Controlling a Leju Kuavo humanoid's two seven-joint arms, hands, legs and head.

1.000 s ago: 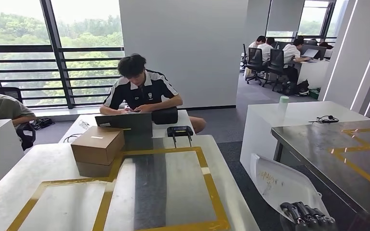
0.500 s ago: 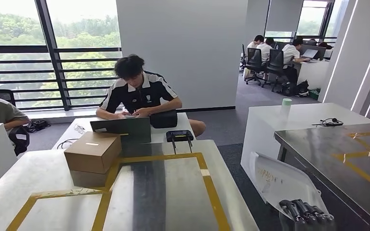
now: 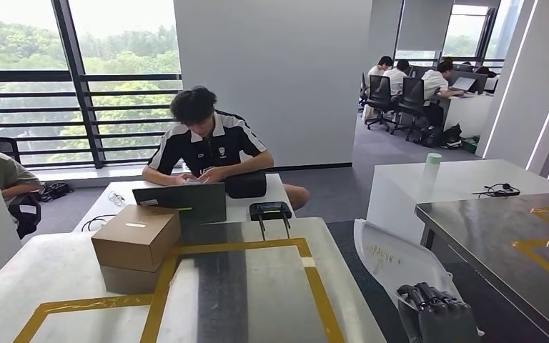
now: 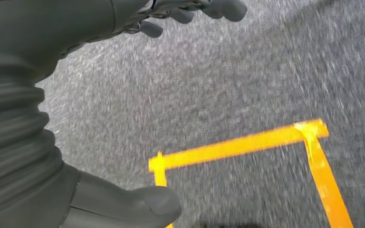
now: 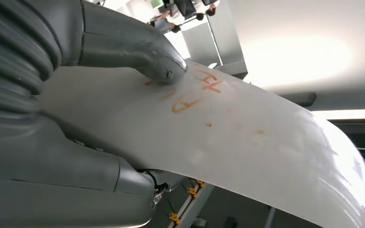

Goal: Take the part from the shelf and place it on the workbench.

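Head view, lower left to centre: workbench (image 3: 271, 286), pale glossy top w/ a yellow tape outline (image 3: 311, 275), prob. marking the set-down zone; one cardboard box (image 3: 136, 239), matte brown, sits on the outline's left corner. Upper centre: a person (image 3: 211, 146) seated at the next desk behind a dark laptop (image 3: 182, 200). Lower right: the part (image 3: 389, 261), a thin white curved panel, smooth and shiny w/ orange handwriting, carried upright beside the bench edge, not yet over the tape. Right hand (image 3: 436, 314) grips its lower edge; in the right wrist view the grey thumb (image 5: 159, 64) presses on the panel's face. Far right: steel table (image 3: 507, 243), brushed metal. Left hand (image 4: 52, 95), in its wrist view, hangs over grey carpet (image 4: 247, 80), fingers apart, holding nothing.
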